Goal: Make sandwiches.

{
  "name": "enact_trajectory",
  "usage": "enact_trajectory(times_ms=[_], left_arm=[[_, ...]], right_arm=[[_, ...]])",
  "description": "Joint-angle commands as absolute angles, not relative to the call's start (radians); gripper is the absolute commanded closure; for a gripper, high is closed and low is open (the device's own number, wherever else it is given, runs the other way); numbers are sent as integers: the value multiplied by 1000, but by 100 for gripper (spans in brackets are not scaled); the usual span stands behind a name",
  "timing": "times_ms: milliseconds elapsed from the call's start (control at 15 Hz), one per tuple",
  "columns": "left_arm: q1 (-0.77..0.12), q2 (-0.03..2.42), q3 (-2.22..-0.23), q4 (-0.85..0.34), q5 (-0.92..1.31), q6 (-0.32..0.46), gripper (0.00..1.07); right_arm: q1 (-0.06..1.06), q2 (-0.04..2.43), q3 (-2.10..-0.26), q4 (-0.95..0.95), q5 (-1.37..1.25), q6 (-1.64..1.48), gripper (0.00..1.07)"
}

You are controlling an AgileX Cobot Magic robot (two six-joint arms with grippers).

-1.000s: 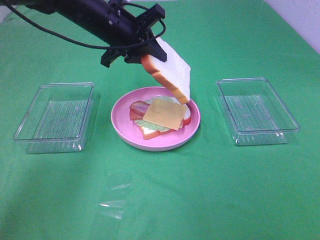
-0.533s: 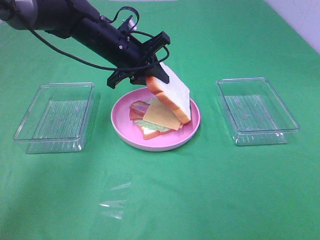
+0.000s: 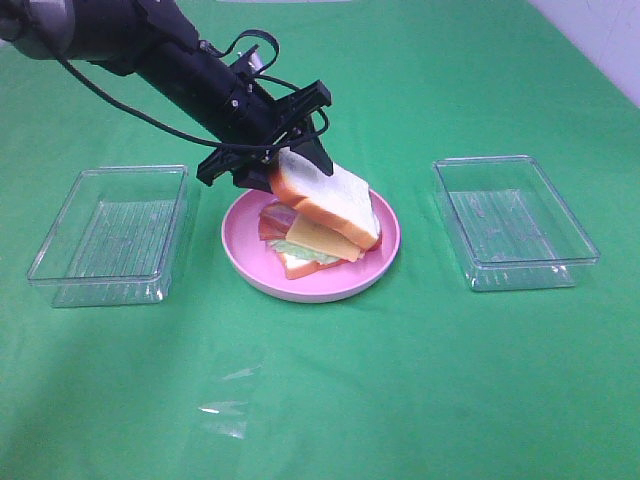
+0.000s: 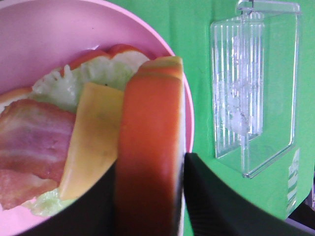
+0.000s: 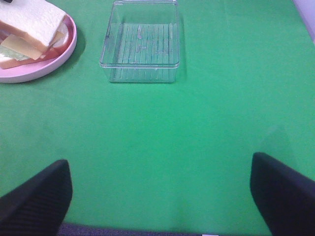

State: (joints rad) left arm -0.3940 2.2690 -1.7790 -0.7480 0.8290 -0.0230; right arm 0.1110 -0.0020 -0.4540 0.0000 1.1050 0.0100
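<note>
On the pink plate [image 3: 250, 270] lies a sandwich stack [image 3: 305, 252]: bottom bread, lettuce, bacon [image 4: 29, 142] and yellow cheese [image 4: 91, 142]. My left gripper [image 3: 285, 165] is shut on the top bread slice [image 3: 328, 203] by its crust end. The slice lies tilted, its far end down on the cheese. The left wrist view shows the crust [image 4: 147, 157] between the jaws. The right wrist view shows the stack [image 5: 29, 32] far off and my right gripper [image 5: 160, 196] open and empty above bare cloth. The right gripper is out of the exterior high view.
A clear plastic tray [image 3: 112, 235] stands left of the plate and another [image 3: 512, 222] right of it, also in the right wrist view [image 5: 142, 42]. A clear film scrap [image 3: 228, 405] lies on the green cloth near the front.
My left gripper has lowered the top bread slice from above the plate down onto the cheese, tilting it flatter. The right arm has not visibly moved.
</note>
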Motion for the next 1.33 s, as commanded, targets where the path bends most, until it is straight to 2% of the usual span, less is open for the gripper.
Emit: enact_trajectory(times_ms=[67,133,333,400,467,600,800,1000,1267,1333], left_arm=[[-398,2267,-1791,-751,885,-24,14],[-398,2267,-1803,-736,923,-21,10],[-398,2267,-1888,-614,1065,-36,10],[-398,2267,-1927,-566,1122,-63,10],[-398,2267,-2022,-462,1241,-104,10],[-398,2265,-2091,-376,1320,-120,10],[-398,2192,-2098,-255,1318,-139,10],[-389,2061,-2029,-86,1318,-142,10],[-306,1854,-1824,-17,1318,-157,10],[-267,1733,-1689,21,1317,-159,10]], right_arm=[[106,-29,-450,0,1101,0,11],[106,-29,-450,0,1101,0,11],[106,-29,-450,0,1101,0,11],[106,-29,-450,0,1101,0,11],[106,-29,-450,0,1101,0,11],[106,-29,-450,0,1101,0,11],[106,-29,-450,0,1101,0,11],[106,-29,-450,0,1101,0,11],[106,-29,-450,0,1101,0,11],[106,-29,-450,0,1101,0,11]])
